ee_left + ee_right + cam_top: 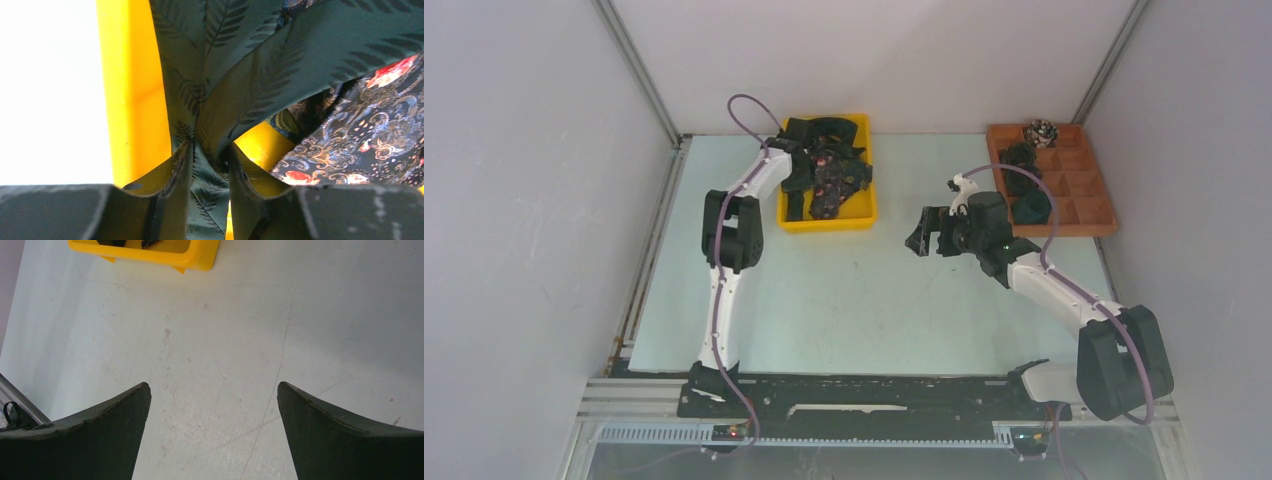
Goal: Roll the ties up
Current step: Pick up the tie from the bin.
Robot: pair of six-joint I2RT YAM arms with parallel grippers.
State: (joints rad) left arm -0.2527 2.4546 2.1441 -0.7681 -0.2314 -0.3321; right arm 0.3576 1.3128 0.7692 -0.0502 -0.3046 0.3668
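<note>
A pile of dark ties (829, 170) fills the yellow bin (829, 224) at the back of the table. My left gripper (796, 158) reaches into the bin's left side. In the left wrist view its jaws (210, 150) pinch a bunched fold of a dark green tie with a fern pattern (250, 75). Beside it lies a dark tie with red flowers and pale swirls (370, 130). My right gripper (916, 238) hovers over the bare table mid-right, wide open (212, 387), with nothing between its fingers.
A brown wooden tray with compartments (1064, 230) stands at the back right and holds four rolled ties (1032, 205). The yellow bin's corner (150, 255) shows at the top of the right wrist view. Grey walls enclose the table on three sides.
</note>
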